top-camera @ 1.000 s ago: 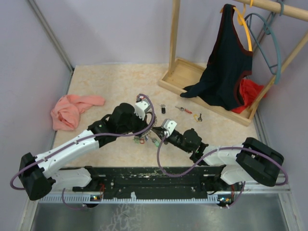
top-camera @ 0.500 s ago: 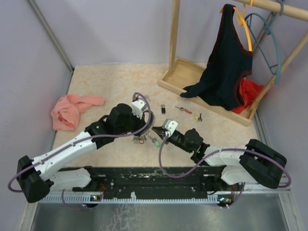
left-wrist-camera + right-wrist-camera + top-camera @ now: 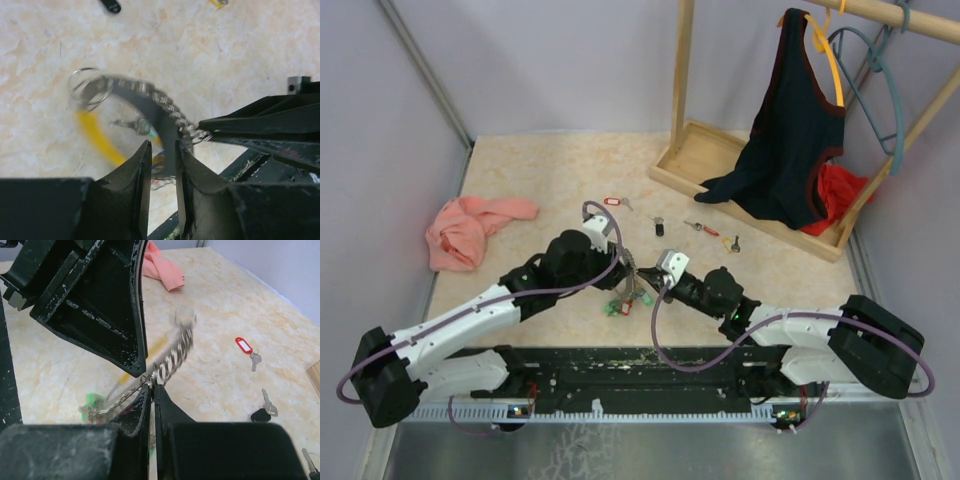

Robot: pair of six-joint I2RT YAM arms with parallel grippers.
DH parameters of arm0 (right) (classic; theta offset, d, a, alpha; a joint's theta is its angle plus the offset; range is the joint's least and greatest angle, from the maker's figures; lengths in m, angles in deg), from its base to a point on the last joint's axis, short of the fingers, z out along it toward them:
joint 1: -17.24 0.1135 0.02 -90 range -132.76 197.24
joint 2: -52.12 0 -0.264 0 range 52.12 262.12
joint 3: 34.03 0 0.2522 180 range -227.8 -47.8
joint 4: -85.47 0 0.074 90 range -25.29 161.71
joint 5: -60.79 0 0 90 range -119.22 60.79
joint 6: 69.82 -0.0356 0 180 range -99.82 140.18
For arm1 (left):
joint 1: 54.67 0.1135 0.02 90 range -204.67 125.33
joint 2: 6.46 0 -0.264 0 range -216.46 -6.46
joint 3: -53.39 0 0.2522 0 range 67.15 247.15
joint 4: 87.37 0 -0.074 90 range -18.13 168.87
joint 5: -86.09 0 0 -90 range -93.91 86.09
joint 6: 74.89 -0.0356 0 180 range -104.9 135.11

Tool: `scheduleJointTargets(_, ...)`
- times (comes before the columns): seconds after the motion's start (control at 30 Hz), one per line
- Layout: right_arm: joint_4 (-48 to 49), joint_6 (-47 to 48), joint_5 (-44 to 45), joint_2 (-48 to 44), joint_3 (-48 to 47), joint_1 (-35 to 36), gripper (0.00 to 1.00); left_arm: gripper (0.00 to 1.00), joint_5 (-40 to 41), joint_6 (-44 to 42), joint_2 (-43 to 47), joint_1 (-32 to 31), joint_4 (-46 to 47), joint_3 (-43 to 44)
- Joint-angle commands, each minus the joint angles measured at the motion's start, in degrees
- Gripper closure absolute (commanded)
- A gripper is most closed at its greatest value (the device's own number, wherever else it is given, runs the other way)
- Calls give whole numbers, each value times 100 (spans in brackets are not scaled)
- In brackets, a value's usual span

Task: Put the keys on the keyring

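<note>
The keyring (image 3: 626,292) hangs low between my two grippers with its bunch of green and other coloured tags. My right gripper (image 3: 653,281) (image 3: 152,386) is shut on its thin wire, and a coiled silvery length (image 3: 175,357) rises blurred from the tips. In the left wrist view the keyring (image 3: 145,97) arcs past as a blur, and a dark band of it runs through the gap of my left gripper (image 3: 162,157) (image 3: 622,262), whose jaws stand apart. Loose keys lie beyond: a red-tagged one (image 3: 612,202) (image 3: 243,345), a black one (image 3: 659,228) (image 3: 260,414), a small red one (image 3: 700,228) and a yellow one (image 3: 731,243).
A pink cloth (image 3: 468,230) lies at the left. A wooden rack base (image 3: 705,165) with a dark top (image 3: 790,140), a red cloth and a teal hanger (image 3: 880,90) stands at the back right. Purple walls close in both sides.
My left gripper's jaws have parted. The red-tagged key now shows on the table. The keyring is swinging.
</note>
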Motion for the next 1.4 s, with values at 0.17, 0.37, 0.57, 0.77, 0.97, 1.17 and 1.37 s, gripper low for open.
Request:
scheduleJointTargets(0.17, -26, -193, -668, 266, -422, -237, 100, 52, 140, 466, 619, 157, 1478, -1145)
scheduleJointTargets(0.37, -178, -325, -1116, 625, -634, -454, 100, 44, 5, -138, 1169, 161, 3143, -2298)
scheduleJointTargets(0.57, -319, -399, -1281, 817, -790, -548, 100, 44, -248, -1048, 1385, 168, 5688, -3769)
scheduleJointTargets(0.77, -537, -407, -1655, 944, -960, -663, 100, 47, -494, -1858, 835, 202, 7373, -4269)
scheduleJointTargets(0.97, -815, -294, -1790, 919, -1038, -725, 100, 56, -1644, -2042, 195, 591, 7838, -4086)
scheduleJointTargets(1.17, -966, -205, -1902, 890, -1075, -766, 100, 55, -2972, -1742, -323, 1330, 8662, -4164)
scheduleJointTargets(1.37, -969, -191, -2053, 947, -1109, -817, 100, 53, -3891, -1961, -855, 1415, 8775, -3982)
